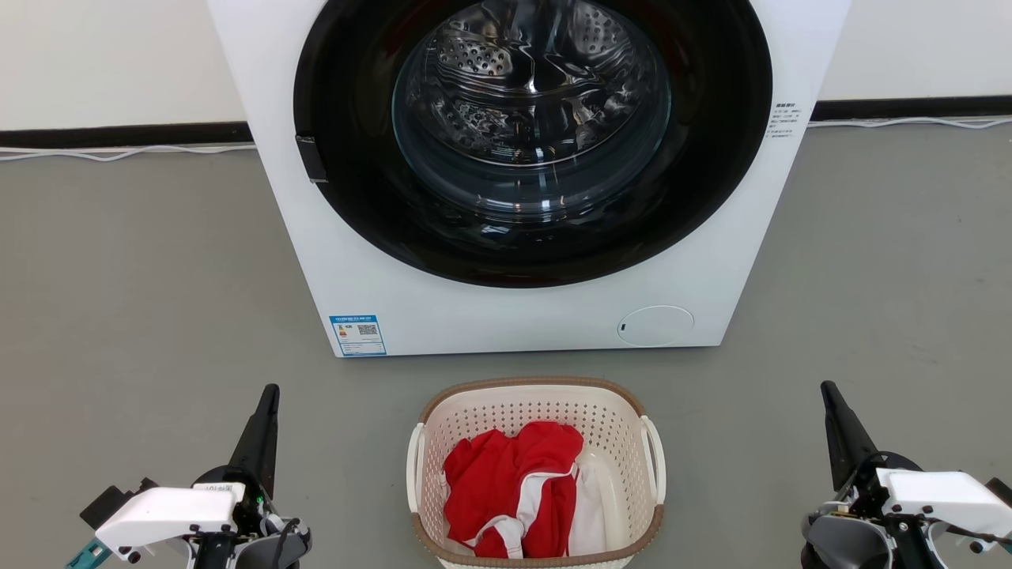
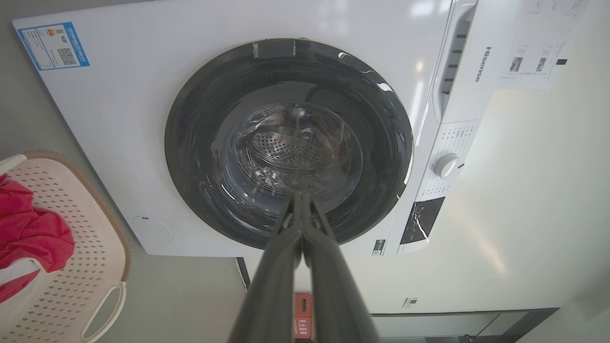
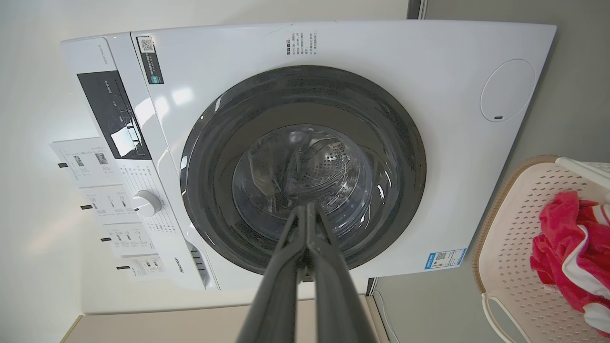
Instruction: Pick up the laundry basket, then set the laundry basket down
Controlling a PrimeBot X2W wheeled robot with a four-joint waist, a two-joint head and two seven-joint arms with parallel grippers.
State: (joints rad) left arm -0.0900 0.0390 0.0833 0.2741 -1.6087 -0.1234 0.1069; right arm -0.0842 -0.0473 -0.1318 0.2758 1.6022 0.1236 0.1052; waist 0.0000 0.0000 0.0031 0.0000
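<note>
– Laundry basket (image 1: pixel 506 419) in our head view?
– On the floor (image 1: pixel 158 316), midway between our left fingers (image 1: pixel 261 438) and right fingers (image 1: pixel 842 431). Both pairs are pressed together, empty.
– Left wrist view?
– It's at the left edge, well apart.
– Right wrist view?
– At the right edge. We judge neither arm nearer.

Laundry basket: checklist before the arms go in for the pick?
1. Is the laundry basket upright on the floor, between the arms: ok.
2. Are the left handle and right handle free of cloth: ok.
3. Is the left pincer open for a handle: not ok, it is shut and apart from the basket.
4. Is the right pincer open: not ok, it is shut and also apart.
5. Is the red garment inside the rim: ok.
6. Does the basket stand apart from the washing machine: ok.
</note>
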